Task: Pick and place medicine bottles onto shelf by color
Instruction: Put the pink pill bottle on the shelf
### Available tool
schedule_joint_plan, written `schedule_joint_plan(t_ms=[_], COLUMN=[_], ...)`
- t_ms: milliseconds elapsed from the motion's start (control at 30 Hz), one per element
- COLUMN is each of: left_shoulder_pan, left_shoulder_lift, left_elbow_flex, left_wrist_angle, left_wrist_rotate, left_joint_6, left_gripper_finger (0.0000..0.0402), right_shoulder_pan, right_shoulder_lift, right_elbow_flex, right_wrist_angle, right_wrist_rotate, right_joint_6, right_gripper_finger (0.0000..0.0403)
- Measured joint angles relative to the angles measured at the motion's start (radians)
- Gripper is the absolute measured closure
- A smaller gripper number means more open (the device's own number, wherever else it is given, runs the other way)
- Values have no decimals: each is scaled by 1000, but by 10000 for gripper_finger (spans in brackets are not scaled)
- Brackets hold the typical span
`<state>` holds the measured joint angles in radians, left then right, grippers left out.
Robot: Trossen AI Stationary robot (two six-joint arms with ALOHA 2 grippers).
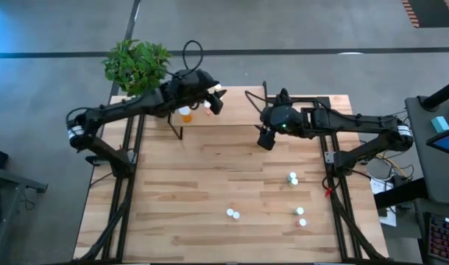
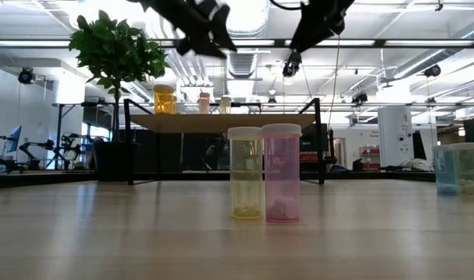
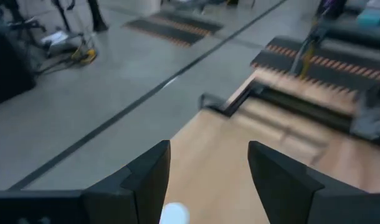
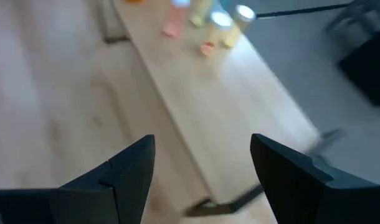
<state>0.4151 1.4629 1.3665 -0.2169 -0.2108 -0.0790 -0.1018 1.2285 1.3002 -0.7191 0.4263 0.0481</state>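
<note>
Yellow bottle and pink bottle stand touching, separable only at table height; both arms' jaws released above shelf

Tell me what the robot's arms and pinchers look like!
Two long, dark, jointed arms. The left arm wears a white band with a mark near its base, and the right arm has one too. Black cables loop off both. The right arm shows a tiny green light. The left gripper and the right gripper each have two flat, dark, wedge-shaped fingers.
</note>
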Motion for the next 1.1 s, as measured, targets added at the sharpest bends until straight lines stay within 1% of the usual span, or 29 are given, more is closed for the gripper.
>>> schedule_joint_plan(t_ms=[67,133,167,200,233,367,400,467,533,567,633,700,767,833,967,1100], left_shoulder_pan=[-23,-43,-48,-52,-57,-61,-61,-64,-81,-101,-173,-254,-325,-379,-473,-547], left_shoulder_lift=[-41,-80,-103,-121,-135,-172,-174,-172,-172,-173,-178,-180,-184,-186,-188,-187], left_elbow_flex=[0,1,2,2,2,-7,-19,-43,-65,-71,-82,-85,-86,-87,-108,-127], left_wrist_angle=[16,52,62,70,90,85,77,74,71,81,149,209,224,220,179,161], left_wrist_rotate=[0,-1,-1,-4,-5,-26,-31,-26,-15,-26,-86,-154,-214,-252,-276,-281], left_joint_6=[-62,-161,-211,-251,-277,-277,-281,-324,-376,-384,-358,-299,-252,-232,-230,-230], left_gripper_finger=[202,202,202,202,202,202,202,202,202,203,209,218,229,239,257,272], right_shoulder_pan=[-3,-4,-4,-5,-7,-29,-33,-36,-36,-36,-33,-19,13,53,144,225], right_shoulder_lift=[14,34,41,46,52,78,88,111,135,145,169,183,184,172,137,121], right_elbow_flex=[-1,-3,-4,-4,-4,-5,-7,-8,-9,-11,-16,-29,-51,-82,-158,-221], right_wrist_angle=[-21,-71,-90,-101,-104,-47,-29,-16,-9,-9,-31,-37,-27,16,177,303], right_wrist_rotate=[83,183,208,202,163,-124,-182,-259,-277,-279,-301,-329,-343,-348,-348,-342], right_joint_6=[-25,-21,-6,15,24,18,12,-15,-11,4,48,81,98,99,120,225], right_gripper_finger=[149,149,149,149,149,149,149,149,149,149,149,149,149,149,149,149])
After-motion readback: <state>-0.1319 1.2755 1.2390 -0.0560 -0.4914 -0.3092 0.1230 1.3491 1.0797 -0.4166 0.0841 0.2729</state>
